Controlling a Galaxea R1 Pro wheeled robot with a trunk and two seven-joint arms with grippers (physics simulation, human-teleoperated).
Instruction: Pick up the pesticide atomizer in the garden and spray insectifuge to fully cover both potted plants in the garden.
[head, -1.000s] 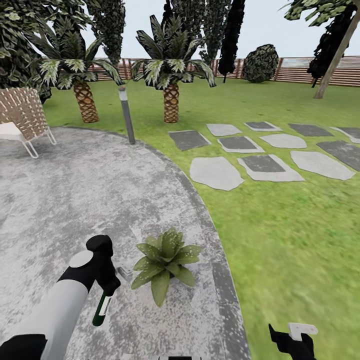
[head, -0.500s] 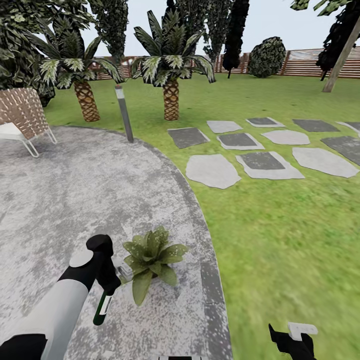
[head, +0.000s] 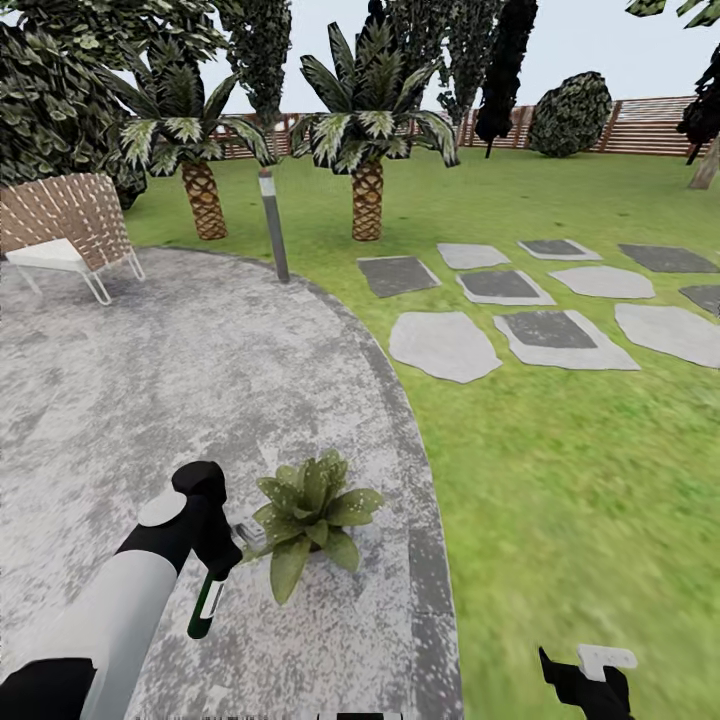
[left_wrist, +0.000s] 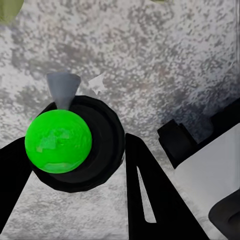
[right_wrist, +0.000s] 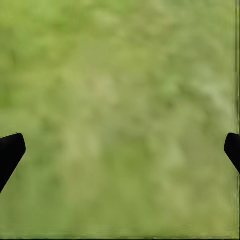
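Note:
In the head view my left gripper (head: 216, 572) is shut on the pesticide atomizer (head: 203, 612), a dark green bottle with a white label that hangs below the fingers. Its grey nozzle points at one potted plant (head: 312, 512), a low green rosette on the patio just beside it. The left wrist view looks down on the atomizer (left_wrist: 58, 141): a bright green cap on a round black body, held between my black fingers (left_wrist: 145, 195). My right gripper (head: 587, 678) hangs low over the grass at the lower right. In the right wrist view this gripper (right_wrist: 120, 150) is open, with only lawn between its fingertips.
The round grey patio (head: 140, 390) borders the lawn (head: 570, 480) along a curved edge. A wicker chair (head: 66, 224) stands at the far left, with a lamp post (head: 273, 225) and two palm trees (head: 366, 190) beyond it. Stepping stones (head: 443, 345) cross the grass before a slat fence (head: 645, 128).
The whole view has swung and shifted, so the camera moved. The potted plant now stands nearer the held atomizer's nozzle than one second ago. Both arms keep their pose.

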